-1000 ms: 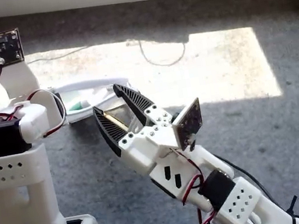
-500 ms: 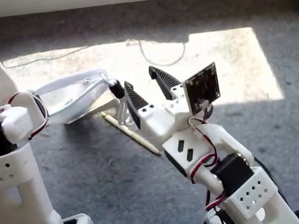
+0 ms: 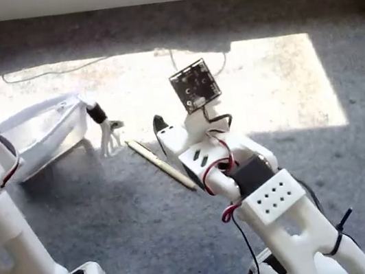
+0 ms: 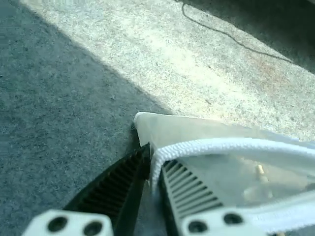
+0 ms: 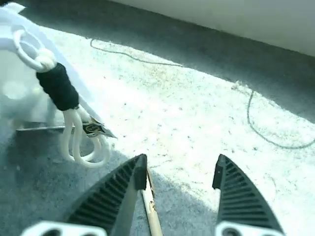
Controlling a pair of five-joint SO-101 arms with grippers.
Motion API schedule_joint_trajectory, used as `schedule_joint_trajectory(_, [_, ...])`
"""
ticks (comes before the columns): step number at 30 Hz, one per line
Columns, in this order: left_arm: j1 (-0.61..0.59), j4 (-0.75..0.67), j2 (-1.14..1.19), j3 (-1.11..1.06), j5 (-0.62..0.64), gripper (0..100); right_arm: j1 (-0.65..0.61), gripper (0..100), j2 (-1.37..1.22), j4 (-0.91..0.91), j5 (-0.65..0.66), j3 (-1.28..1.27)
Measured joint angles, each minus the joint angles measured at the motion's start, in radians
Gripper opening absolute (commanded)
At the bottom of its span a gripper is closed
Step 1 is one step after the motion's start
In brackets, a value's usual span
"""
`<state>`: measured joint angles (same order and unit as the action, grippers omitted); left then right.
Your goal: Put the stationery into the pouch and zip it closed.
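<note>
The left pincer (image 4: pixel 150 158) is clamped together on the rim of the pouch (image 4: pixel 216 140), biting the white woven edge near one corner. The pouch (image 3: pixel 39 130) is held at the left of the high view, tilted with its far end up. Since a second ago it has been dragged leftward along with the left arm, away from the middle of the surface (image 3: pixel 311 158).

The right pincer (image 5: pixel 179 172) stands apart, nothing between its fingers (image 5: pixel 129 184). A second ago it was against the pouch's mouth. It has since come down and tipped downward, so the wrist board now stands above it in the high view.

The pencil (image 3: pixel 161 164) lies flat and slanted on the surface, outside the pouch and just beside the right pincer's near finger; its spot matches half a second ago. In the right wrist view the pencil (image 5: pixel 150 214) runs beneath that finger.

The pouch's cord (image 5: pixel 81 142), with a black bead (image 5: pixel 58 86), hangs from the pouch's end, its loop near the pencil's far tip. A thin cable (image 5: pixel 266 132) trails across the sunlit part of the surface beyond.
</note>
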<state>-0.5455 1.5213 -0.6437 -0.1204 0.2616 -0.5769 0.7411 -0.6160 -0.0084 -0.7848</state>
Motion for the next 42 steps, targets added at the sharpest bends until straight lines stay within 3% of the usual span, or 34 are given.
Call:
schedule_joint_trajectory(10, [-0.054,-0.043,-0.100,-0.068,0.005,1,-0.101,21.3,-0.298,0.000,0.094,0.023])
schedule_joint_trajectory(19, [-0.060,-0.054,-0.101,-0.084,0.005,1,-0.124,21.3,-0.651,0.000,0.100,0.241])
schedule_joint_trajectory(25, [-0.146,-0.054,-0.103,-0.120,0.005,1,-0.127,21.3,-0.853,0.000,0.100,0.396])
schedule_joint_trajectory(42, [-0.152,-0.094,-0.114,-0.155,0.005,1,-0.127,21.2,-1.106,0.000,0.112,0.583])
